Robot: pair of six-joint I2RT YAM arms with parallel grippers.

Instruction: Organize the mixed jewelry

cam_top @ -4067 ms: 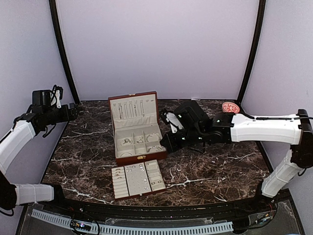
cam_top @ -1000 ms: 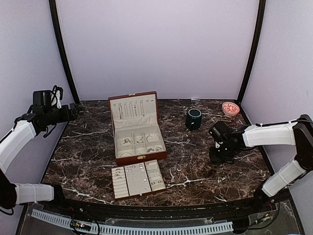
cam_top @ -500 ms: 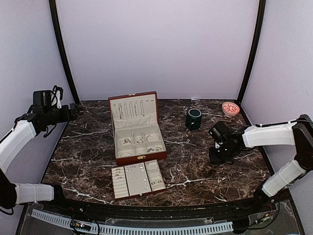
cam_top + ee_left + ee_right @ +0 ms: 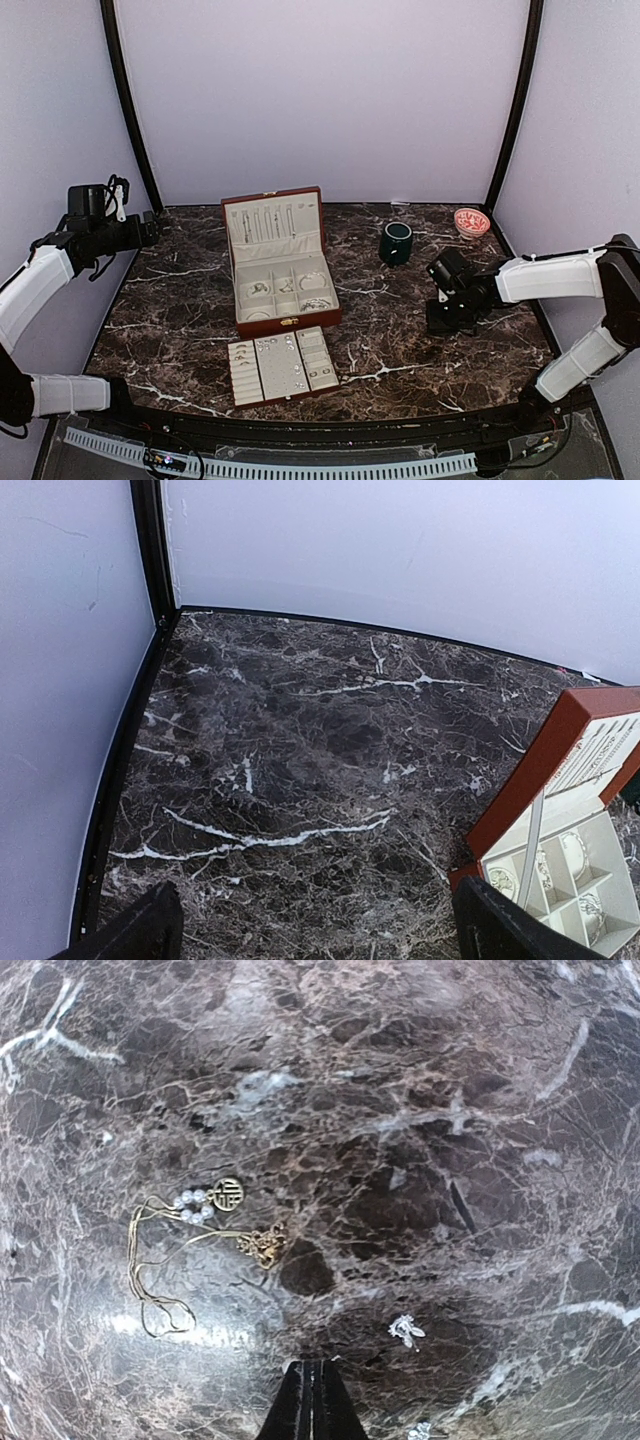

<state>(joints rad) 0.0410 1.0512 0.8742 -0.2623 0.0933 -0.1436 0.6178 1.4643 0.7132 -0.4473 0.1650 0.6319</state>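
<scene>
Dark brown marble with white veins makes up the table [image 4: 180, 320]. From above, a reddish-brown box [image 4: 237, 262] stands open in the middle of it, and small silvery jewelry [image 4: 285, 287] lies in its cream compartments. Just in front of the box a flat tray [image 4: 283, 390] holds more small pieces. A green mug [image 4: 396, 242] stands to the right of the box, and a pink bowl [image 4: 471, 221] sits in the far right corner. The left claw [image 4: 155, 228] hangs raised at the left edge, well apart from the box. The right claw [image 4: 437, 325] points down at the marble, right of the box and nearer than the mug.

The left wrist camera shows the left claw [image 4: 320, 935] released, its fingertips [image 4: 150, 930] wide apart over bare marble, with the box [image 4: 540, 780] off to the right.

The right wrist camera shows the right claw [image 4: 312, 1400] clenched, its tips pressed together with nothing seen between them. On the marble beyond it lie a thin gold chain [image 4: 150, 1260] with pale beads and a round charm, and nearer, a tiny silvery earring [image 4: 405, 1331].
</scene>
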